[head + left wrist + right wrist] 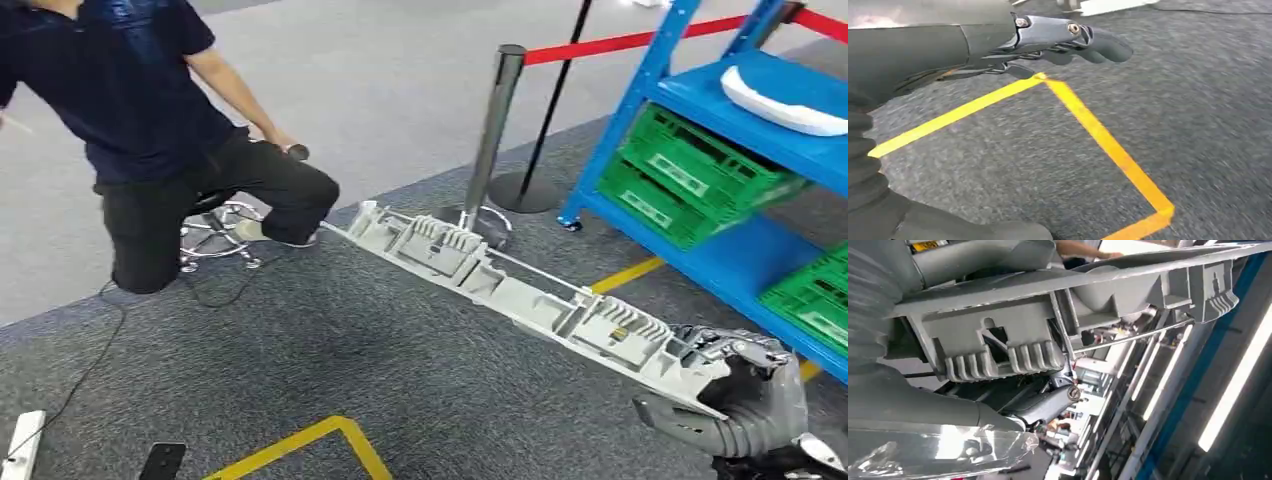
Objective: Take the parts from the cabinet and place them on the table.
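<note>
- Right hand (745,395), nearest you at about 5 o'clock in the head view, is clamped on one end of the long grey part (520,290); your right wrist view shows the ribbed part (1013,347) pressed close against that hand
- From the grip, the part runs out toward 10 o'clock, carried in the air above the grey carpet (330,360), its free end near the seated person (160,130)
- You are in the carry step, I judge: the part is out of the blue cabinet (740,110), which stands at 2 o'clock with green crates (700,175) on its shelves, and it is not yet set down
- Left hand (1073,42) hangs over the yellow floor tape (1098,135), holding nothing, fingers loosely extended
- Next you need to turn toward the table, keeping the long free end clear of the stanchion post (495,130) and the person, since that far end would swing wide
</note>
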Action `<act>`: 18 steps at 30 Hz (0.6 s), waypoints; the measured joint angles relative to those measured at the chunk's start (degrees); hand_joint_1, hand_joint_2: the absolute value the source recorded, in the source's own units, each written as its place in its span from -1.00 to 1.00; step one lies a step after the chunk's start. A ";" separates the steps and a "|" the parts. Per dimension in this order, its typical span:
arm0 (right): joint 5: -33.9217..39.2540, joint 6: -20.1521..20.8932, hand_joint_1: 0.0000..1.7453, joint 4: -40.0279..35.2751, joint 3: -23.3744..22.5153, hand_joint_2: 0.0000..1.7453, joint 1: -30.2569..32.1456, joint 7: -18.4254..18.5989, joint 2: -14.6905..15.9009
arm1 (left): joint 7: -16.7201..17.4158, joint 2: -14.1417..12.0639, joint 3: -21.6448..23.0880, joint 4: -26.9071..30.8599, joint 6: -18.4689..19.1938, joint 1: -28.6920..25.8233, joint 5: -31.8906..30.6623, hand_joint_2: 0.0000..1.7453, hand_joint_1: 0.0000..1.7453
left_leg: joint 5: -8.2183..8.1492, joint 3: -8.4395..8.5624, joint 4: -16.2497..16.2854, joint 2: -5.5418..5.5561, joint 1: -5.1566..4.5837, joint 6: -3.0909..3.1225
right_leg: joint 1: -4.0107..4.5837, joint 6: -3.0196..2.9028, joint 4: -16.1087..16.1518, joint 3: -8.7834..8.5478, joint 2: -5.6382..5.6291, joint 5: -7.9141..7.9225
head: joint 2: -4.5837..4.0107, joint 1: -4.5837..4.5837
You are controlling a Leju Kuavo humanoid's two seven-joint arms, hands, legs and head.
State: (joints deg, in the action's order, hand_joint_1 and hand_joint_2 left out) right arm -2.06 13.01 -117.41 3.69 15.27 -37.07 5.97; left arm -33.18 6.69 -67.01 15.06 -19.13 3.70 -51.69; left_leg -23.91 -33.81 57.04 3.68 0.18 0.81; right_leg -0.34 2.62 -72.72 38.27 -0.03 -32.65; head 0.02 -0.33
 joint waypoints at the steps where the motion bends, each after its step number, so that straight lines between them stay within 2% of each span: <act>1: 0.27 -0.07 1.00 -0.18 0.02 1.00 -0.01 0.27 0.00 | 0.09 -0.05 -0.02 0.00 0.09 -0.18 0.18 1.00 -1.00 | 0.05 0.08 0.01 0.89 0.00 -0.07 | 0.00 -0.28 4.80 -2.24 -0.45 2.72 | 0.00 -0.02; 2: 0.75 -0.31 1.00 -0.40 0.02 1.00 -0.18 0.77 0.00 | 0.27 -0.02 -0.07 0.00 0.29 -0.21 0.77 1.00 -1.00 | 0.11 0.16 0.01 1.64 0.02 -0.16 | -0.03 -0.49 9.66 -4.61 -1.56 5.05 | 0.00 0.00; 3: 1.16 -0.44 1.00 -0.53 0.02 1.00 -0.55 1.27 0.00 | 0.51 0.02 -0.22 0.00 0.44 -0.20 1.53 1.00 -1.00 | 0.22 0.06 0.01 2.25 0.19 -0.35 | -0.17 -0.71 12.81 -5.97 -4.16 5.58 | 0.00 -0.02; 4: 1.59 -0.61 1.00 -0.61 0.02 1.00 -0.95 1.90 0.00 | 0.63 0.04 -0.74 0.00 0.85 0.06 2.71 1.00 -1.00 | 0.26 -0.43 0.49 2.92 -0.17 -0.69 | -0.48 -0.67 14.44 -6.69 -5.03 5.29 | 0.00 -0.09; 5: 1.86 -0.88 1.00 -0.70 0.02 1.00 -1.52 2.37 0.02 | 0.72 0.06 -1.40 0.00 1.51 0.18 3.52 1.00 -1.00 | 0.67 -0.87 0.32 3.40 0.26 -1.22 | -0.12 -0.51 14.18 -6.84 -4.53 5.27 | 0.00 -0.09; 7: 2.67 -1.38 1.00 -0.83 0.00 1.00 -2.63 3.24 0.48 | 0.72 0.06 -2.27 0.00 2.03 -0.17 4.26 1.00 -1.00 | 1.26 -1.27 -0.25 4.69 0.72 -2.13 | 0.26 -1.07 14.43 -6.74 -3.47 5.61 | 0.00 -0.04; 8: 3.26 -1.53 1.00 -0.90 -0.04 1.00 -3.22 3.65 0.66 | 0.72 0.02 -2.60 0.00 2.01 -0.23 4.59 1.00 -1.00 | 1.11 -1.43 -0.10 4.70 0.71 -2.29 | -0.30 -1.53 15.23 -7.07 -2.68 6.07 | 0.00 -0.13; 9: 3.92 -1.62 1.00 -0.99 -0.09 1.00 -3.89 4.18 0.92 | 0.70 0.22 -2.97 0.00 1.97 -0.28 5.21 1.00 -1.00 | 0.15 -1.88 1.04 1.16 0.15 -2.44 | -0.19 -1.74 15.51 -7.23 -1.99 6.24 | 0.00 -0.15; 10: 4.60 -1.62 1.00 -1.14 -0.33 1.00 -4.33 4.62 1.27 | 0.70 0.46 -3.41 0.00 1.99 -0.08 6.13 1.00 -1.00 | -1.85 -3.32 3.98 -1.03 0.14 -2.57 | -0.15 -1.88 15.57 -7.26 -1.29 6.29 | 0.00 -0.70; 11: 5.38 -1.51 1.00 -1.16 -0.61 1.00 -4.70 4.94 1.68 | 0.70 0.70 -4.02 0.00 2.06 0.28 7.06 1.00 -1.00 | -4.22 -5.59 8.63 -2.05 0.23 -2.77 | -0.05 -2.00 15.56 -7.25 -0.31 6.26 | 0.00 -0.61; 12: 5.84 -1.38 1.00 -1.14 -0.92 1.00 -5.06 5.23 2.08 | 0.70 0.96 -4.72 0.00 2.23 0.50 7.83 1.00 -1.00 | -6.02 -7.72 13.07 -2.58 0.30 -2.92 | 0.00 -2.09 15.56 -7.24 0.69 6.20 | 0.00 -0.63; 13: 6.15 -1.16 1.00 -1.12 -1.18 1.00 -5.39 5.47 2.41 | 0.72 1.18 -5.37 0.00 2.27 0.59 8.53 1.00 -1.00 | -6.75 -9.13 15.98 -2.81 0.35 -3.04 | 0.01 -2.10 15.56 -7.22 1.53 6.19 | 0.00 -0.66; 14: 6.56 -0.96 1.00 -1.07 -1.46 1.00 -5.72 5.64 2.77 | 0.81 1.44 -5.99 0.00 2.49 0.53 9.20 1.00 -1.00 | -6.29 -9.29 16.39 -2.97 0.41 -3.10 | 0.00 -2.07 15.56 -7.23 2.36 6.16 | 0.00 -0.66; 15: 6.82 -0.79 1.00 -1.03 -1.64 1.00 -6.16 5.73 2.95 | 0.94 1.51 -6.43 0.00 2.75 0.45 9.62 1.00 -1.00 | -4.79 -8.44 14.72 -3.15 0.48 -3.14 | -0.01 -2.04 15.56 -7.23 3.07 6.14 | 0.00 -0.68; 16: 7.08 -0.55 1.00 -0.96 -1.84 1.00 -6.63 5.84 3.10 | 1.01 1.66 -6.91 0.00 2.97 0.43 9.90 1.00 -1.00 | -2.51 -6.42 10.93 -3.49 0.50 -3.11 | -0.02 -1.92 15.56 -7.25 3.75 6.07 | 0.00 -0.63; 17: 7.22 -0.42 1.00 -0.94 -1.97 1.00 -7.01 5.88 3.15 | 1.05 1.73 -7.24 0.00 3.08 0.46 10.21 1.00 -1.00 | -0.29 -3.76 6.15 -4.47 0.49 -3.03 | -0.04 -1.72 15.52 -7.37 4.46 5.94 | 0.00 -0.70; 18: 7.37 -0.33 1.00 -0.92 -2.08 1.00 -7.26 5.93 3.19 | 1.25 1.86 -7.59 0.00 3.15 0.61 10.55 1.00 -1.00 | 0.87 -1.34 2.19 -7.42 0.35 -2.90 | 0.11 -1.42 15.49 -7.58 5.09 5.77 | 0.00 -0.68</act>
State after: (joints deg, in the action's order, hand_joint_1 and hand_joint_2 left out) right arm 5.31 12.68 -118.33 1.62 8.01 -31.15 9.16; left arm -31.93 8.55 -74.60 15.06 -15.98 4.31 -41.14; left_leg -23.04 -35.15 59.23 -3.74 0.52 -2.10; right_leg -0.24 1.20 -57.23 30.69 5.06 -26.88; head 0.02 -1.01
